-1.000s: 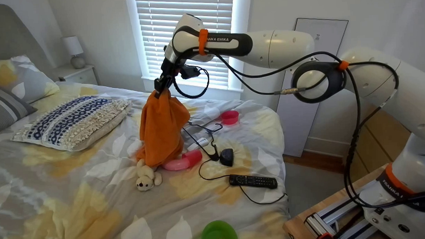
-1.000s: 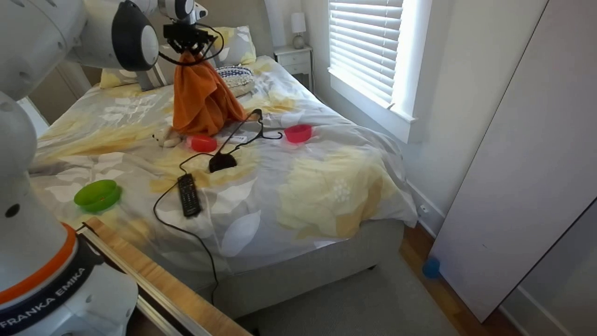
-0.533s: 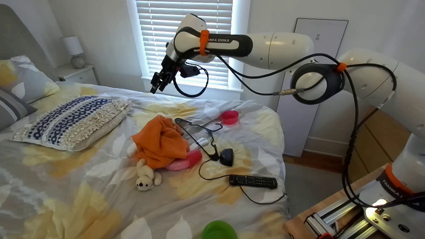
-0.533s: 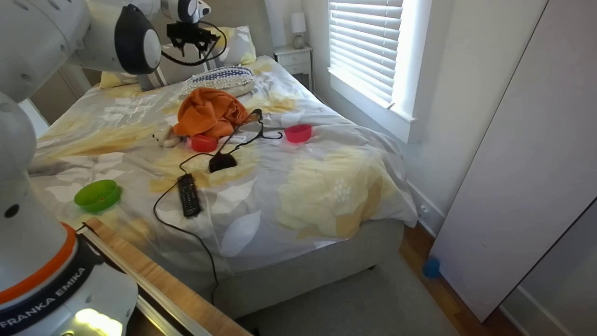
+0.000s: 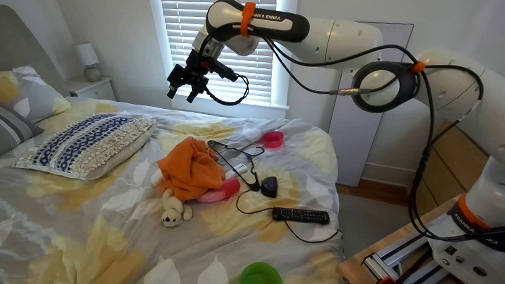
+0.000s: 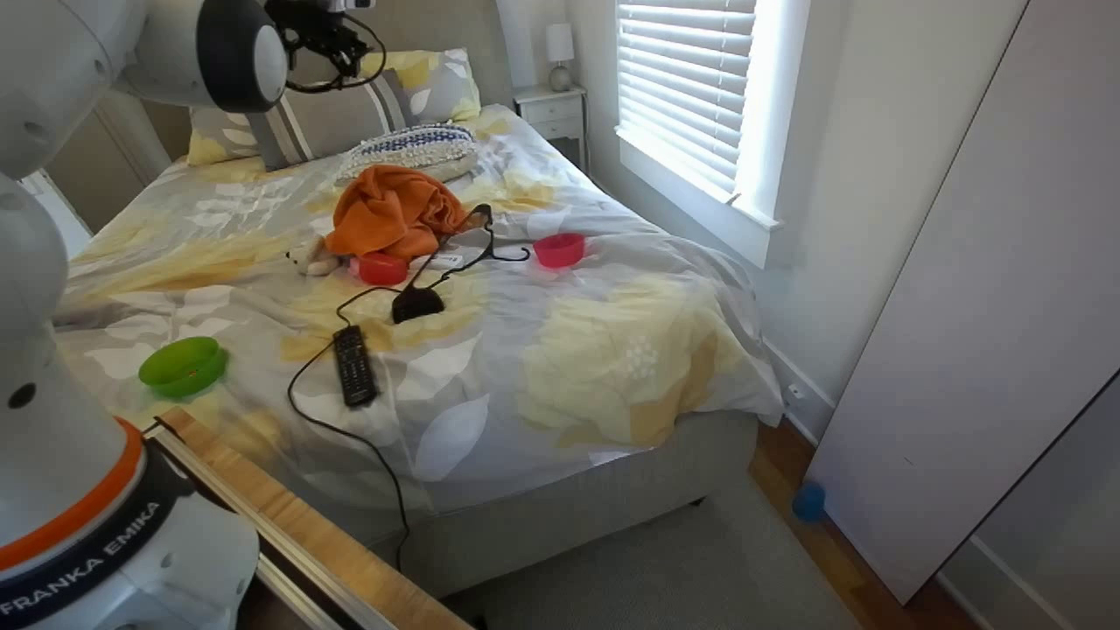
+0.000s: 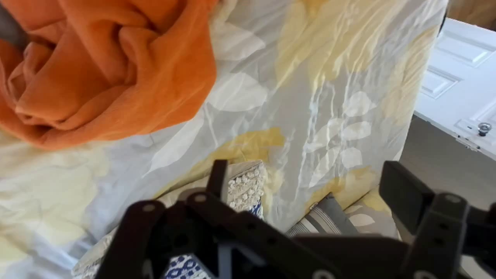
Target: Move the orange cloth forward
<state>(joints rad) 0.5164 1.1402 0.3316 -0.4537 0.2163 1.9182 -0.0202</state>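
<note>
One orange cloth (image 5: pixel 191 168) below the claw (image 5: pixel 181 95)

Pale daylight glows through the blinds (image 6: pixel 687 96); indoors the light is soft.

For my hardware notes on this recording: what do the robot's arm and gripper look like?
The Franka Panda arm is white and rounded, with black joint covers and orange straps. Black cables run along it, one with a brass-coloured connector. A black base band reads FRANKA EMIKA in pale lettering. The Robotiq gripper is black and two-fingered, with blocky fingertips.
</note>
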